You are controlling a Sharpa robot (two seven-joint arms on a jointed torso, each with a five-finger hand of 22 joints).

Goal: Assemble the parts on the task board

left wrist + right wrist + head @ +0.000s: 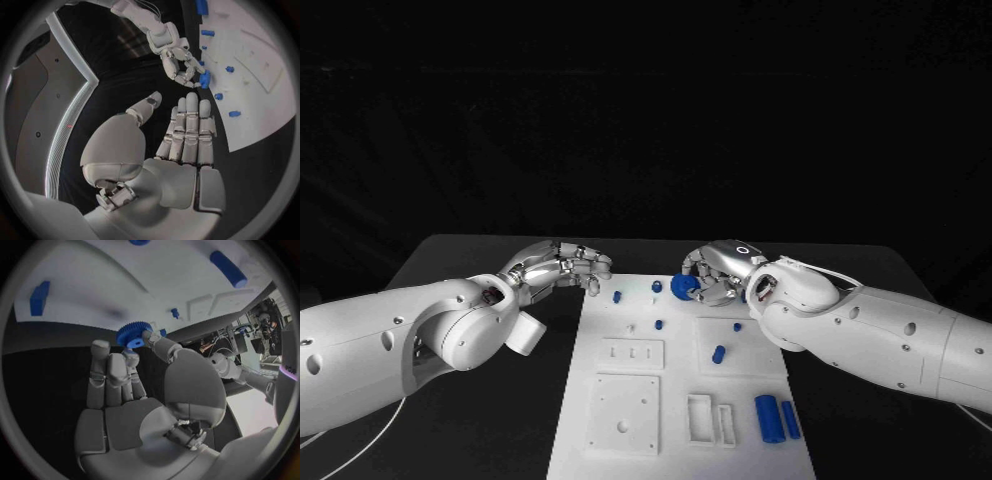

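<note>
- Right hand (718, 272) pinches a blue gear (684, 287) at its fingertips, other fingers loosely curled, over the far end of the task board (678, 400).
- Left hand (564, 266) holds nothing, fingers straight and close together, thumb apart; it hovers just off the board's far left corner.
- Small blue pegs (656, 286) stand just beside the gear; two blue cylinders (767, 416) lie much nearer than the right hand.

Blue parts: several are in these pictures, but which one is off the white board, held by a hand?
The toothed blue gear, pinched in the fingers of the right hand above the board's far end. The other blue pieces lie or stand on the board, untouched.
</note>
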